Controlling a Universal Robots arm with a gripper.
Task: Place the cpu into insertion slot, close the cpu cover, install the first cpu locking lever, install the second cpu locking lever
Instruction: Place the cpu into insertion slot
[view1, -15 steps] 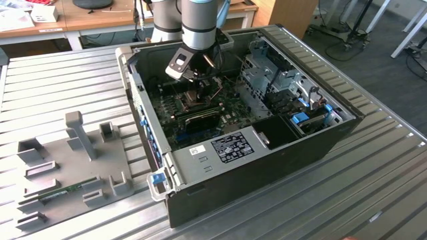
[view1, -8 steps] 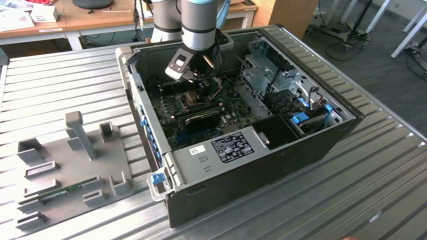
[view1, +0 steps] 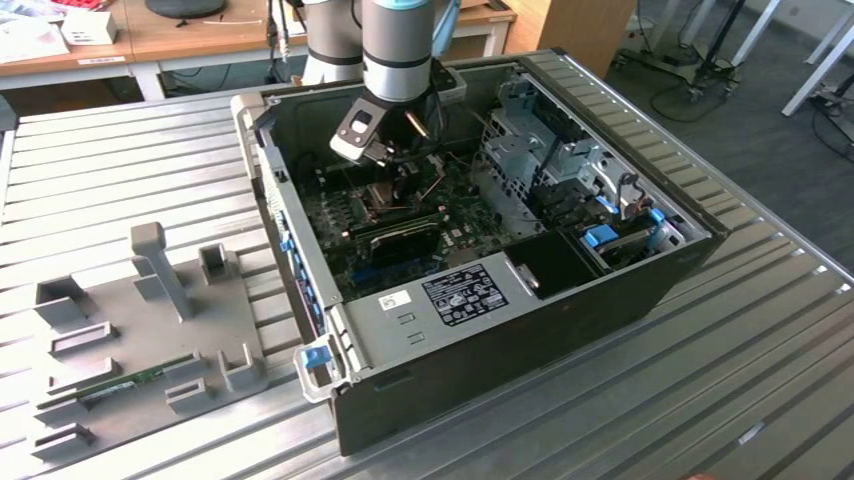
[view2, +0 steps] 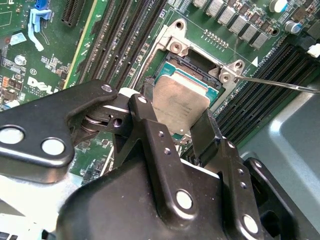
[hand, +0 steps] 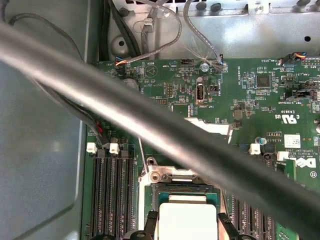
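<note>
Currently the arm is reached down into an open computer case (view1: 507, 345) that is laid on its side on a slatted metal desk (view1: 134, 150). The claw (view1: 400, 175) is held over the green motherboard (view1: 400, 250), near the case's back wall.

In both wrist views the claw (view2: 172, 112) (hand: 187, 227) is clenched on the cpu (view2: 182, 97) (hand: 187, 215). One black finger (view2: 145, 120) is pressed against one edge of the chip and the other against the opposite edge. The chip's grey metal top is turned up toward the cameras, and it is held level.

The cpu is positioned directly over the insertion slot (view2: 192, 64) (hand: 182, 189). A strip of the slot's dark contact field is exposed past the chip's far edge. Whether the chip is already seated or is held just above the contacts cannot be told. The slot is uncovered, and its silvery metal rim with two round screws is seen around the far corner.

A thin wire lever (view2: 275, 82) is angled away from one corner of the rim and is not latched down. Long black memory slots (view2: 130, 35) (hand: 110, 195) are arranged just beside the socket. In the first wrist view a thick black cable (hand: 150, 120) is stretched across the motherboard (hand: 240, 95), out of focus.

On the desk, at the exterior view's left of the case, a grey fixture plate (view1: 134, 330) is placed, with a green memory module (view1: 127, 385) laid in it.
</note>
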